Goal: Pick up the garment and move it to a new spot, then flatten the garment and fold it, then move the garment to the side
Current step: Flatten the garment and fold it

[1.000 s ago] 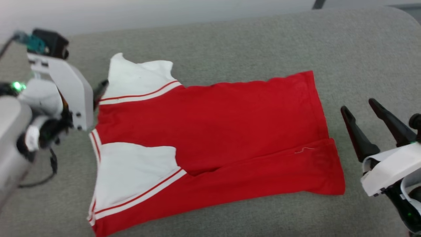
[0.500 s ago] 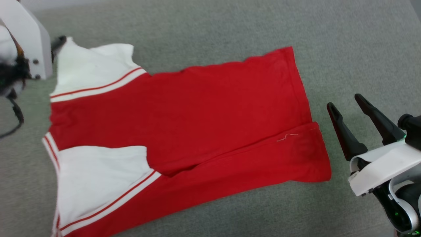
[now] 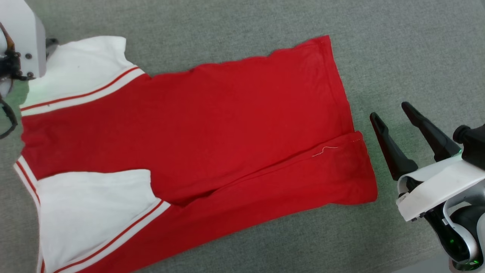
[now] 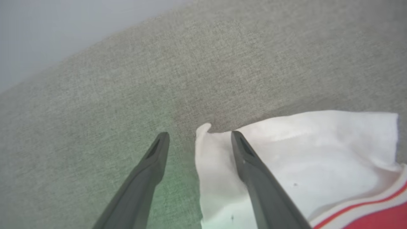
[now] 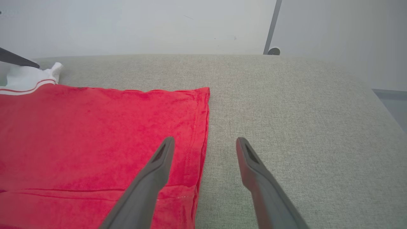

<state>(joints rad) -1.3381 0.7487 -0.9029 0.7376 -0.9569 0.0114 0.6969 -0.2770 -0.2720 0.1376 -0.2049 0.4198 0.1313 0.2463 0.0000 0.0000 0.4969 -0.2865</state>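
Observation:
The garment (image 3: 212,113) is a red T-shirt with white sleeves and red-white trim. It lies spread on the grey cushioned surface (image 3: 398,45), with its near long side folded over. My left gripper (image 4: 199,134) is open at the far sleeve's corner (image 4: 286,152), one finger over the white cloth and one over the grey fabric. In the head view its white body (image 3: 21,38) sits at the top left. My right gripper (image 3: 389,110) is open just right of the hem. In the right wrist view the right gripper (image 5: 206,140) straddles the hem edge of the garment (image 5: 95,127) without touching it.
The grey surface (image 5: 286,105) runs on to the right of the hem and ends at a rounded far edge before a pale wall (image 5: 127,25). A dark pole (image 5: 271,28) stands behind. A black cable (image 3: 9,121) hangs by the left arm.
The head camera has tipped down and closer, so the whole picture has shifted. My left gripper has moved along the far sleeve's edge to its corner. The right gripper has kept its place by the hem.

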